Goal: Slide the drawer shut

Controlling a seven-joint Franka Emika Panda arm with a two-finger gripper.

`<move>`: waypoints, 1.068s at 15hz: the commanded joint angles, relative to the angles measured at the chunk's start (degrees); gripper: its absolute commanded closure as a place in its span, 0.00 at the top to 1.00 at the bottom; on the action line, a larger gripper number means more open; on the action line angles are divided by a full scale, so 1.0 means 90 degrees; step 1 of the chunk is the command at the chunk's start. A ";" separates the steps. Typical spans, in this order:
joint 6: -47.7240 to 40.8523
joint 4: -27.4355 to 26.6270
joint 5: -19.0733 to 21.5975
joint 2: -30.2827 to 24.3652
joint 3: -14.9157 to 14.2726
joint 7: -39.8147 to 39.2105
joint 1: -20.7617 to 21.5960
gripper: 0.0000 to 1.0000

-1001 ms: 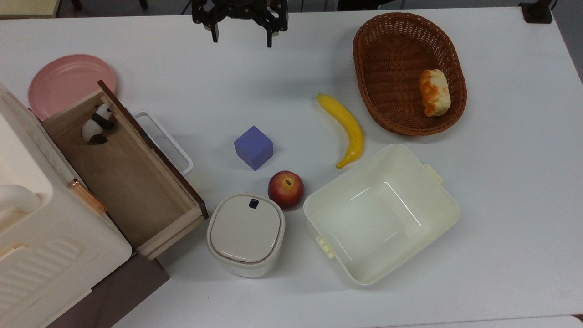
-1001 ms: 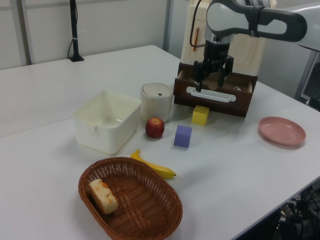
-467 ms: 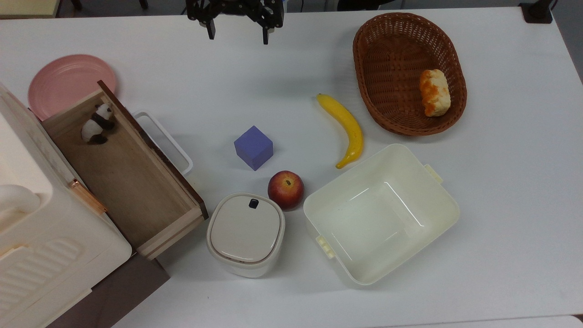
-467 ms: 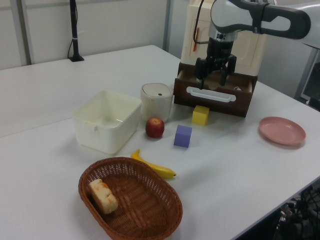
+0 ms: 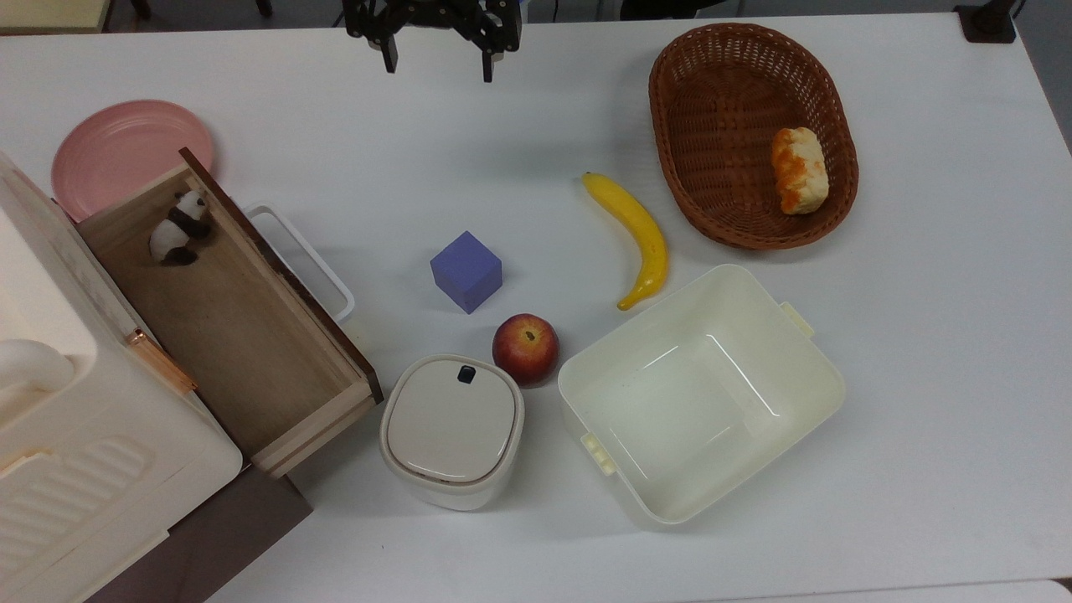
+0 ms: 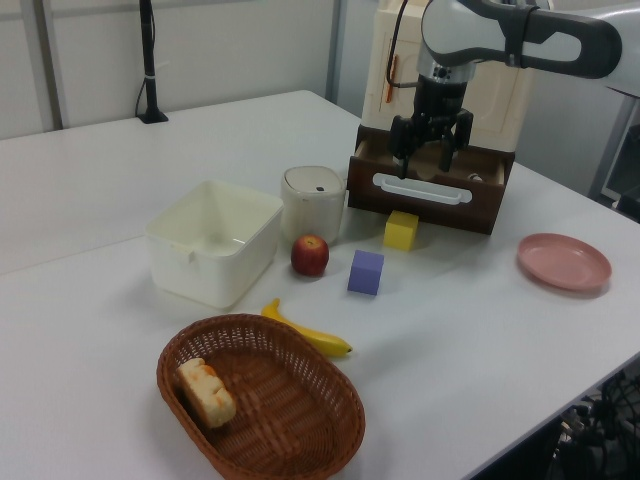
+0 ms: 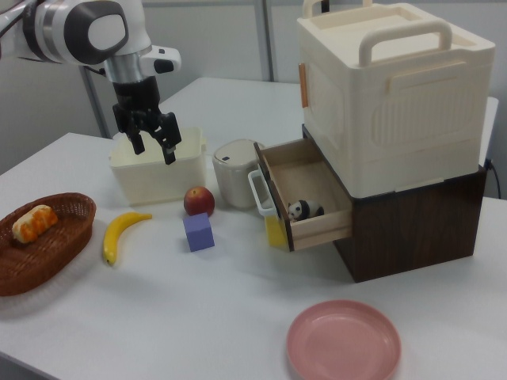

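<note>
The drawer [image 5: 243, 352] stands pulled out of the cream cabinet [image 5: 75, 444] at the top view's left. Its light-wood inside is exposed, and its dark front panel [image 6: 430, 202] carries a long white bar handle [image 5: 303, 261]. A small panda toy [image 5: 178, 228] lies in the drawer's far corner. My gripper [image 5: 438, 70] hangs open and empty above the table, well apart from the drawer in the top view. In the left view the gripper [image 6: 424, 168] overlaps the drawer front. In the right view the gripper [image 7: 154, 152] hovers over the cream tub, left of the drawer [image 7: 305, 198].
A yellow block [image 6: 401, 229] sits on the table just under the drawer handle. A white lidded container [image 5: 452, 430], apple [image 5: 525, 348], purple cube [image 5: 466, 270], banana [image 5: 636, 236], cream tub [image 5: 670, 469] and wicker basket [image 5: 678, 117] with bread lie to its right. A pink plate [image 5: 117, 151] lies beside the cabinet.
Over the last second my gripper has barely moved, still open. The drawer has not moved.
</note>
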 commanded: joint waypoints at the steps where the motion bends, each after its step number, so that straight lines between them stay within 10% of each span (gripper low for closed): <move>1: -0.0011 -0.0198 0.0114 -0.0173 -0.0049 -0.0089 0.0038 0.00; 16: 0.0817 -0.0198 0.0554 0.0490 -0.0360 0.2049 -0.0294 0.00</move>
